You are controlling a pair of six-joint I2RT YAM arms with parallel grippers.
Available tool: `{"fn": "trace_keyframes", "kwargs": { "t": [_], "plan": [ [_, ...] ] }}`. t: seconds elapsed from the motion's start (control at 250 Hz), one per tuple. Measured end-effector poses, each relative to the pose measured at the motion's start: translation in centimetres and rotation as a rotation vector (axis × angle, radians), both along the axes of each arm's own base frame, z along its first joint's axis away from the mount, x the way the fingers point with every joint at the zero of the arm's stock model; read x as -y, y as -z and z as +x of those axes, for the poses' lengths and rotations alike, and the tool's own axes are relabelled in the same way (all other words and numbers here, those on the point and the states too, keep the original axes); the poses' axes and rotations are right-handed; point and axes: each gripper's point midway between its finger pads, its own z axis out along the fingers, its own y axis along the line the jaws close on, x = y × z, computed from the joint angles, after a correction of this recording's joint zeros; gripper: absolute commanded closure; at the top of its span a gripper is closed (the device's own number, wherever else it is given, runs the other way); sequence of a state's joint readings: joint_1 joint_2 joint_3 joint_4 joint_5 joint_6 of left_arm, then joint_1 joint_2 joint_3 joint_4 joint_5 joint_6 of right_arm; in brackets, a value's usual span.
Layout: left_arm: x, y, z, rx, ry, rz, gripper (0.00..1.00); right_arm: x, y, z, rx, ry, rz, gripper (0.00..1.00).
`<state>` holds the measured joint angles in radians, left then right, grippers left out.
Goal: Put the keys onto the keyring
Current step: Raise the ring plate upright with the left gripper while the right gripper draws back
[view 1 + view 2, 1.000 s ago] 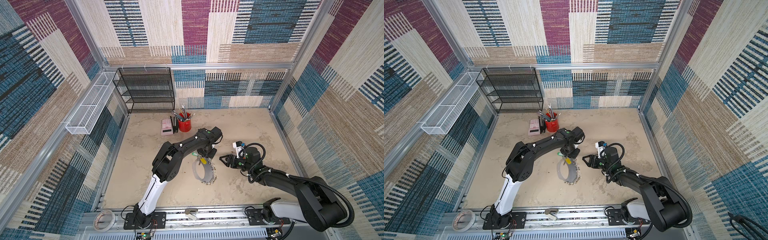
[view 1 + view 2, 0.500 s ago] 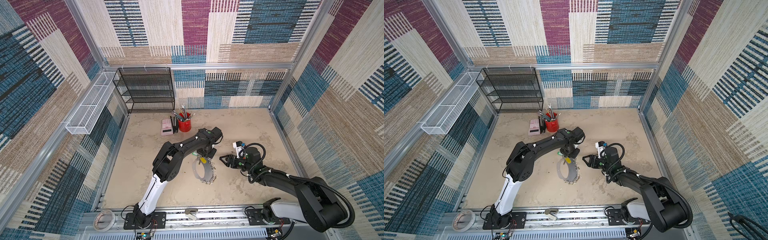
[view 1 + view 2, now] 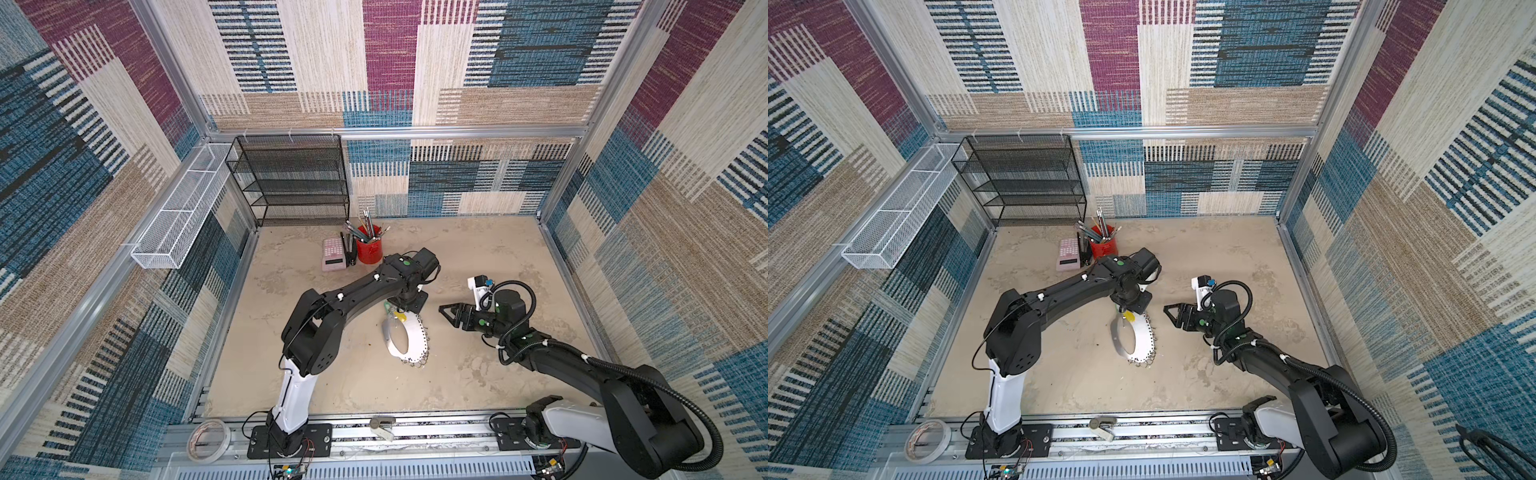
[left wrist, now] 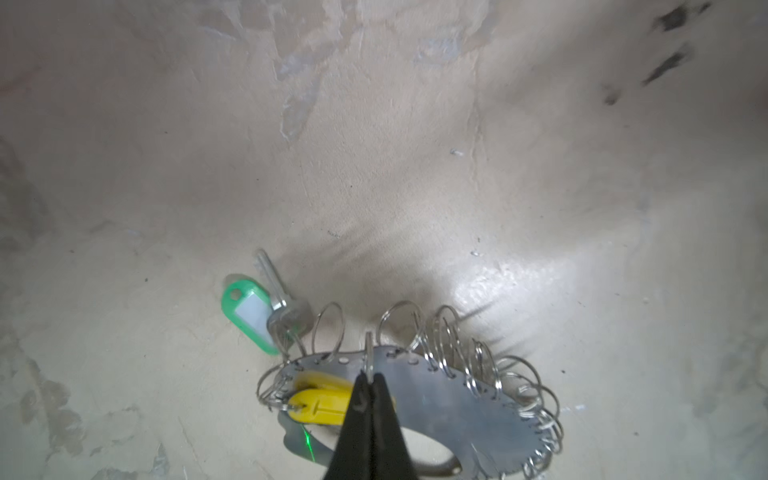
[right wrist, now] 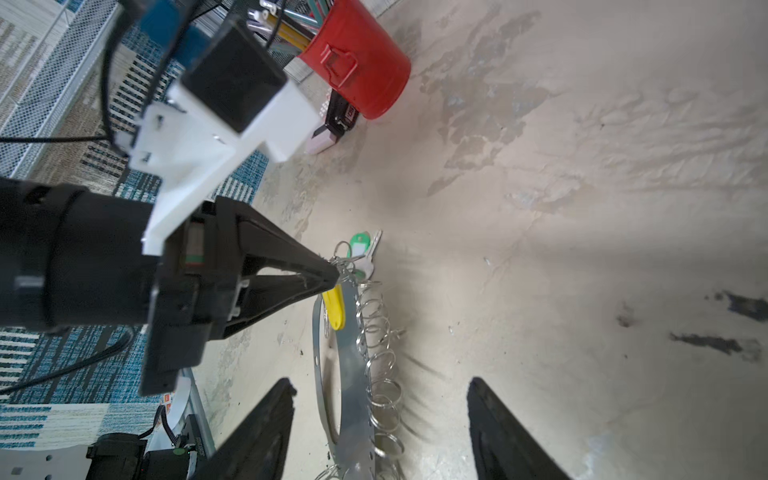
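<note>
**Left gripper (image 4: pixel 368 384) clenched on one ring (image 4: pixel 368 353) of the keyring (image 4: pixel 436 395); right gripper (image 5: pixel 380 381) spread wide and empty.**

The keyring sits tilted mid-table between the arms, and the pinched ring stands on edge above the band. A green key (image 4: pixel 286 316) and a yellow tag (image 4: pixel 320 407) hang at the band's end beside the left tips; no red key is in view. The step appears to be steadying a ring for threading. It is best held upright without dragging the band, and a key should meet the ring's split squarely. The neighbouring rings crowd close, so snagging is a risk. The table (image 3: pixel 478 257) is beige, mottled and stained. The walls are woven patchwork, with a cup (image 3: pixel 369 251), calculator (image 3: pixel 333 253) and shelf (image 3: pixel 291 178) at the back and a basket (image 3: pixel 178 216) on the side wall.
</note>
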<state>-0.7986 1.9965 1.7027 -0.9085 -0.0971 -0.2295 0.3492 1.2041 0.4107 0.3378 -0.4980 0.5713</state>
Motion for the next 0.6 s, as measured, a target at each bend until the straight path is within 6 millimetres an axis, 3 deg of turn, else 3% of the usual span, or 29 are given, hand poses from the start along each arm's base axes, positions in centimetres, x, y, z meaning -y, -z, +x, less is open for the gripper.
{"fn": "trace_keyframes", "kwargs": {
  "t": [0.336, 0.6],
  "plan": [
    [-0.6, -9.1, -2.2, 0.168, 0.047, -0.246, 1.00, -0.6, -6.0, 1.8, 0.123, -0.002, 0.038, 0.32],
    [-1.4, -13.7, -3.3, 0.347, 0.067, -0.441, 1.00, -0.9, -7.9, 2.3, 0.165, -0.006, 0.051, 0.32]
  ]
}}
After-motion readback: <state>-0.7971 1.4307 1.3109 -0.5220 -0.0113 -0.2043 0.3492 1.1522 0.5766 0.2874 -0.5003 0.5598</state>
